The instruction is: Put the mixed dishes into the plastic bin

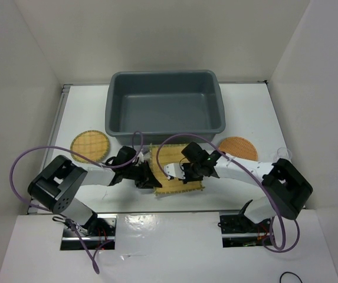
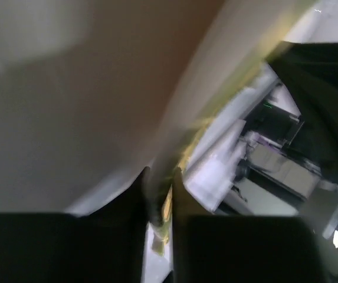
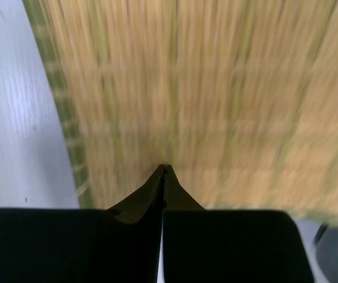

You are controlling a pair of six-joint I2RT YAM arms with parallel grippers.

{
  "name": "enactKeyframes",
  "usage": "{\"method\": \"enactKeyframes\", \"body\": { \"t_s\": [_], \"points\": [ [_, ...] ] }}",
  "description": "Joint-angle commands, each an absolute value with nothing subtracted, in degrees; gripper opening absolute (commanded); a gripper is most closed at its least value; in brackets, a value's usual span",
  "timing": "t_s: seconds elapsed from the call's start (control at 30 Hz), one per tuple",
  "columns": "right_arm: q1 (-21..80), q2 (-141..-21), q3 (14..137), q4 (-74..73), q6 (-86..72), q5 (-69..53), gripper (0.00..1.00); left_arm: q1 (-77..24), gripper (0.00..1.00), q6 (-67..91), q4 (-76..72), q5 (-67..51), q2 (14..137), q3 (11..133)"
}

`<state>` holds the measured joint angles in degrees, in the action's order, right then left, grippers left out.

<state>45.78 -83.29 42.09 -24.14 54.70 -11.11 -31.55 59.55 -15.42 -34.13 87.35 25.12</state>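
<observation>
Bin, dark grey, sits at the far middle of the worktop, long side facing the arms; nothing visible inside. Yellow mat lies at the near middle of the worktop, just in front of the bin's near wall, between the 2 arms. Left fingers are at the mat's left edge. The left wrist view is blurred, but the thin yellow-green edge runs between the 2 dark fingers, which are clamped on it. Right fingers are over the mat from the right side. In the right wrist view the tips are pressed together with nothing between them, pointing down at the straw weave close to its green-trimmed edge; cannot tell whether the tips touch the mat. 2 round woven discs lie flat on the worktop: left disc beside the bin's near left corner, right disc beside its near right corner. Glass cup, faint, stands near the right edge of the worktop, beyond the right disc.
</observation>
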Motion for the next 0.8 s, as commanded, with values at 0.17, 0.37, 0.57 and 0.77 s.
{"method": "enactKeyframes", "body": {
  "t_s": [0.17, 0.37, 0.57, 0.77],
  "points": [
    [46.32, -81.04, 39.64, -23.91, 53.0, -12.57, 0.0, -32.34, 0.0, 56.34, -20.22, -35.77, 88.96, 27.25],
    [42.9, -66.83, 47.71, -30.15, 37.74, -17.58, 0.0, -33.66, 0.0, 48.62, 2.93, -37.18, 79.21, 35.92],
    [42.36, -41.51, 47.72, -28.48, 19.96, 0.05, 0.0, -31.91, 0.0, 47.54, 14.68, -41.02, 61.63, 41.04],
    [36.75, -28.93, 42.55, -24.7, 19.42, 25.57, 0.2, -26.55, 0.0, 51.4, 15.12, -50.17, 58.97, 52.52]
  ]
}}
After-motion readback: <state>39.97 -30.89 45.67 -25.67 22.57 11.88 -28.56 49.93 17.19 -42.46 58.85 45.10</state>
